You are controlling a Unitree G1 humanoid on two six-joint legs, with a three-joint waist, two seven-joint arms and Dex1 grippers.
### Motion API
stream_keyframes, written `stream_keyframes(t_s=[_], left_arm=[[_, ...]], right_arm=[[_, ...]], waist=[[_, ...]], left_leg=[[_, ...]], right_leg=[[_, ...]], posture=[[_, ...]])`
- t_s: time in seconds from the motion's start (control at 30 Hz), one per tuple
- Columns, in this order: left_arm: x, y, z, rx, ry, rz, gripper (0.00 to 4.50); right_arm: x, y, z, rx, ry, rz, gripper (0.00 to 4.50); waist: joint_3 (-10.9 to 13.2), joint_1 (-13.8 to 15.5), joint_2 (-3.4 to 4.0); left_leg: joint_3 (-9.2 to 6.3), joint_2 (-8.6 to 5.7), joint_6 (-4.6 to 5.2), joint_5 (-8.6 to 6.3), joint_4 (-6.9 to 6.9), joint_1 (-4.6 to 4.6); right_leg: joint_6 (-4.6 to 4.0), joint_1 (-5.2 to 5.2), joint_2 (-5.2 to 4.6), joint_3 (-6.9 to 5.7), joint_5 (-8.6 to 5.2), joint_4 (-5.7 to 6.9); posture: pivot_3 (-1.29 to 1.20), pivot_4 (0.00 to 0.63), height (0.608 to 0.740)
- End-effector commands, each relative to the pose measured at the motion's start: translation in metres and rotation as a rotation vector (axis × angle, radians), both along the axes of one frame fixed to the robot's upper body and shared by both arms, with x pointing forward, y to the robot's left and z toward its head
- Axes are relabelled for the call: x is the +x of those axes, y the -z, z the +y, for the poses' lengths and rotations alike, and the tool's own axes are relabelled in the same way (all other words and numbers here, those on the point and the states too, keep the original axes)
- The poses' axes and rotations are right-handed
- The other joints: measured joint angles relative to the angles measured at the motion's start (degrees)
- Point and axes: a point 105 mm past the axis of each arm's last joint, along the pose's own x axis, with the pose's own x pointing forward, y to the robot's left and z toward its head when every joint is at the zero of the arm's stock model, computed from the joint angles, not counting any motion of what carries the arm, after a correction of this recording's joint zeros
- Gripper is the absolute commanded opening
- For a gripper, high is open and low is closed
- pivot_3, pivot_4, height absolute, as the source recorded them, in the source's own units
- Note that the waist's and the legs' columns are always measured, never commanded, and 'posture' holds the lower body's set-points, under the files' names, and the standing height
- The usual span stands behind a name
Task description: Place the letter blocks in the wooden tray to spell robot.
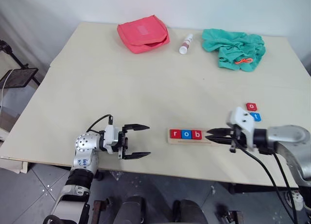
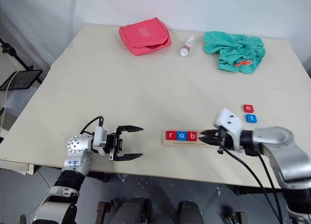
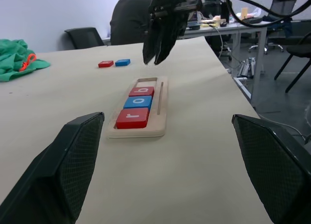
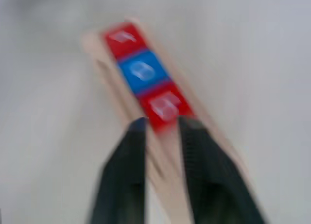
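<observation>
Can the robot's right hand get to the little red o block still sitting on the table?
Probably yes. The right hand is empty and slightly open over the wooden tray. The red o block lies apart on bare table beside the blue t block, with nothing between.

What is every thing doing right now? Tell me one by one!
wooden tray: flat on table, holds r, o, b, two spaces free
red o block: loose on table
blue t block: loose on table
red pouch: closed
small bottle: lying down
green cloth: crumpled
left gripper: open, empty
right gripper: nearly closed, empty
</observation>
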Motion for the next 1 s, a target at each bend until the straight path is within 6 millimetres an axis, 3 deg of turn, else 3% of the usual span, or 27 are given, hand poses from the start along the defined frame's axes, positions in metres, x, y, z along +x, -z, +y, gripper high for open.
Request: stream_keyframes(t_s=[0.03, 0.23, 0.43, 0.57, 1.0], left_arm=[[0.000, -0.001, 0.001, -0.005, -0.004, -0.007, 4.50], [0.003, -0.003, 0.003, -0.001, -0.005, -0.002, 4.50], [0.004, -0.003, 0.003, -0.001, 0.001, -0.001, 4.50], [0.007, -0.005, 0.002, 0.001, 0.017, -0.001, 4.50], [0.008, -0.006, 0.004, 0.004, 0.017, -0.008, 4.50]], right_arm=[[0.003, -0.019, -0.032, 0.056, 0.177, -0.113, 2.36], [-0.013, -0.015, -0.091, 0.099, 0.492, -0.157, 4.48], [-0.021, -0.009, -0.110, 0.133, 0.625, -0.181, 4.48], [-0.017, -0.002, -0.136, 0.188, 0.797, -0.211, 4.48], [-0.009, 0.000, -0.139, 0.200, 0.817, -0.208, 4.48]], waist=[[0.00, 0.02, 0.00], [0.00, 0.13, 0.01], [-0.02, -0.10, 0.04], [-0.04, -0.02, 0.06], [-0.05, -0.04, 0.10]], left_leg=[[0.00, 0.01, 0.00, 0.00, 0.02, 0.01], [0.00, 0.00, 0.00, 0.00, 0.00, 0.03], [0.13, 0.04, 0.00, 0.00, -0.02, 0.11], [0.19, 0.04, 0.01, 0.01, 0.00, 0.16], [0.22, 0.03, 0.02, 0.01, -0.03, 0.16]], right_leg=[[0.00, 0.02, 0.00, -0.01, 0.00, 0.00], [0.00, 0.05, 0.01, -0.01, 0.00, 0.00], [0.00, 0.05, 0.05, -0.02, 0.00, 0.00], [0.00, 0.07, 0.05, 0.00, 0.00, 0.00], [0.00, 0.05, 0.04, 0.06, 0.00, 0.01]], posture=[[0.00, 0.150, 0.740], [0.00, 0.150, 0.740], [0.00, 0.150, 0.740], [0.00, 0.150, 0.740], [0.00, 0.150, 0.740]])
